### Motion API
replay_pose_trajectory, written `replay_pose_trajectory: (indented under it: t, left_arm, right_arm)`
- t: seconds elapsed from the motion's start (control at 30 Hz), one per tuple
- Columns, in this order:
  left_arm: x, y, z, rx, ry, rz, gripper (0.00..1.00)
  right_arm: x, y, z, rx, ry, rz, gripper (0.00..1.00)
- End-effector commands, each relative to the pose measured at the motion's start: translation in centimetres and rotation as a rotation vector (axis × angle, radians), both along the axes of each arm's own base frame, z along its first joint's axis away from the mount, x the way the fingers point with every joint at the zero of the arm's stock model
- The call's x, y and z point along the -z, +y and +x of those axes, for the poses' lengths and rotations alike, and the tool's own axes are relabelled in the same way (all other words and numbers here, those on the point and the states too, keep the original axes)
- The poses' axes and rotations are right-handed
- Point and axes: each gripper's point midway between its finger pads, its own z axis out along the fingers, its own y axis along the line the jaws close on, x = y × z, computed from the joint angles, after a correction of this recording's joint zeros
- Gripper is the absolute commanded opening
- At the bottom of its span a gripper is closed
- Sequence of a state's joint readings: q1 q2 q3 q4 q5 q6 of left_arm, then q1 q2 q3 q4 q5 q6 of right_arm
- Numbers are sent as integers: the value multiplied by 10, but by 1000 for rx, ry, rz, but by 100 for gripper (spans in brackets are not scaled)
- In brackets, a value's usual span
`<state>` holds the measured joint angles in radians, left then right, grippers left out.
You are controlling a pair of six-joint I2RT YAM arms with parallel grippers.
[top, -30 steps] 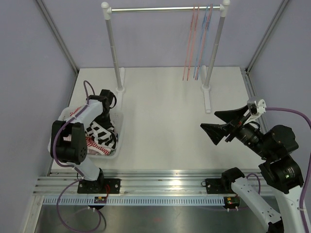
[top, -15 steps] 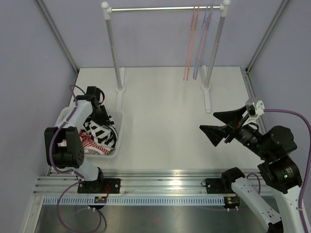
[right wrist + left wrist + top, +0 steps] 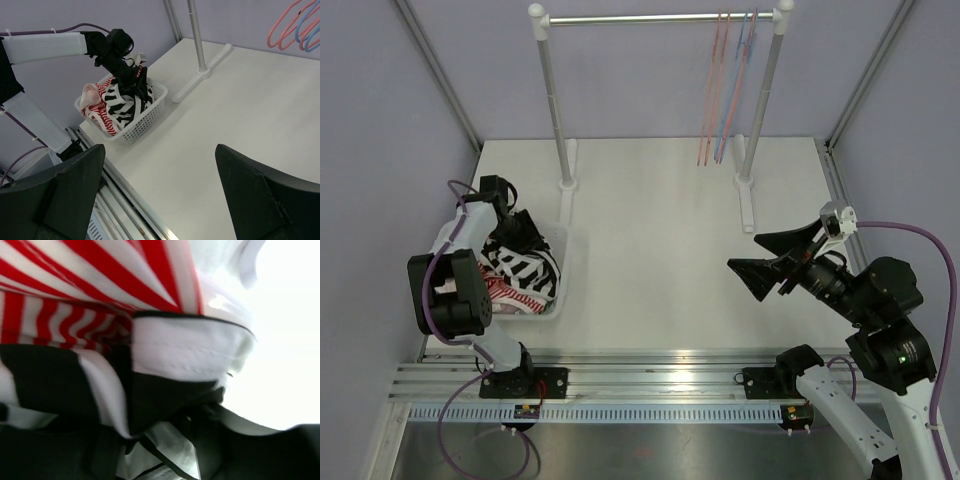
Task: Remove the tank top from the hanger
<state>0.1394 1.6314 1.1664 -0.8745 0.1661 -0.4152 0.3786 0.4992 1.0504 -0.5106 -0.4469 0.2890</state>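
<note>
Red and blue hangers (image 3: 725, 90) hang bare at 1 o'clock, while the left pincer (image 3: 525, 228) is at 9 o'clock over the basket (image 3: 563, 262). Its wrist camera shows only heaped cloth, both red-and-white and black-and-white; its grip cannot be told. The right pincer (image 3: 160, 147) is spread and idle, so the job looks done.

A white plastic mesh basket (image 3: 563, 270) stands on a plain white tabletop (image 3: 660, 250). Inside the basket are a red-and-white striped cloth garment (image 3: 515, 296) and a black-and-white cloth garment with bold, zebra-like blotches (image 3: 528, 268). Seen close up, the red stripes are narrow and the black patches broad. Beyond the basket, thin pink wire hangers (image 3: 710, 100) and thin blue wire hangers (image 3: 739, 80) hang from a silver metal rail (image 3: 640, 18) on white posts. The walls are pale lilac.
</note>
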Motion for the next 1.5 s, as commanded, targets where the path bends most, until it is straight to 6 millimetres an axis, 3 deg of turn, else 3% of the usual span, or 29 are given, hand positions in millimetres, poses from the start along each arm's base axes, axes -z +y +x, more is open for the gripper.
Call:
replay_pose_trajectory:
  t: [0.0,0.23,0.3,0.37,0.57,0.7,0.77,0.9,1.1,1.3,1.47]
  left_arm:
    - [-16,0,25,-11,-116,-21,59]
    - [-49,4,34,-21,-214,8,82]
    - [-70,8,27,-31,-268,47,86]
    - [-93,11,19,-46,-330,70,99]
    - [-162,10,2,-17,-513,114,99]
    - [-201,12,-21,16,-586,185,99]
    - [-224,18,-36,11,-660,257,99]
    - [-257,9,-68,91,-831,359,99]
    - [-268,16,-116,117,-979,464,99]
    - [-266,14,-157,149,-1079,476,99]
    - [-253,14,-174,143,-1107,460,99]
  right_arm:
    - [-16,-1,-5,-7,-52,17,99]
    - [-13,-9,-9,29,-29,-14,99]
    - [-17,-15,-10,60,-38,-26,100]
    - [-13,-24,-7,113,-10,-42,99]
    - [4,-46,9,270,95,-91,99]
    - [10,-64,19,389,132,-117,99]
    - [15,-83,26,505,162,-145,99]
    - [23,-109,28,629,181,-229,100]
    - [35,-155,17,829,230,-369,100]
    - [31,-171,-2,873,202,-375,99]
    - [41,-174,-6,882,202,-379,100]
